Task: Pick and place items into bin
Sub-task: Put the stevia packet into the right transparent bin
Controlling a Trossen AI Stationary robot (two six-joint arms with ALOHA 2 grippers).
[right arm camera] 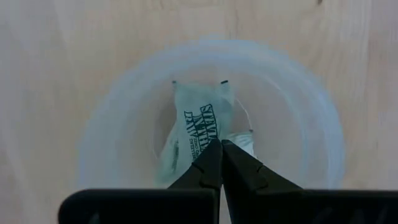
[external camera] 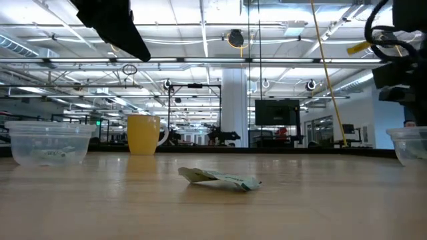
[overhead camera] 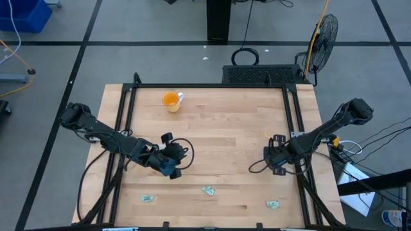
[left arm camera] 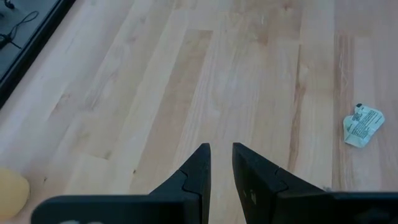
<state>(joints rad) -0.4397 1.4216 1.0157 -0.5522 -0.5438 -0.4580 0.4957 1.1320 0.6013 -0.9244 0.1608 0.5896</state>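
Observation:
My right gripper [overhead camera: 276, 162] is shut on a green-and-white packet [right arm camera: 202, 121] above a clear cup [right arm camera: 211, 124] at the table's right; that cup also shows in the low view [external camera: 408, 143]. My left gripper [overhead camera: 170, 168] hangs left of the middle, its fingers [left arm camera: 221, 148] a narrow gap apart and empty. Three packets lie flat near the front edge: one at the left [overhead camera: 149, 199], one in the middle [overhead camera: 209, 190] and one at the right [overhead camera: 273, 205]. A second clear cup [external camera: 47, 143] at the left has a packet [external camera: 53, 154] in it. My right gripper pinches the packet's near edge [right arm camera: 214, 138] between its two shut fingertips, coming from above and pointing down. The packet hangs below the fingers over the cup's opening. I cannot tell whether its lower end rests in the cup.
A yellow mug [overhead camera: 171, 101] stands at the far left of the table. A black frame rail [overhead camera: 212, 85] runs around the wooden top. Bare wood lies between the two arms. One loose packet [left arm camera: 362, 124] lies off to the side of my left gripper.

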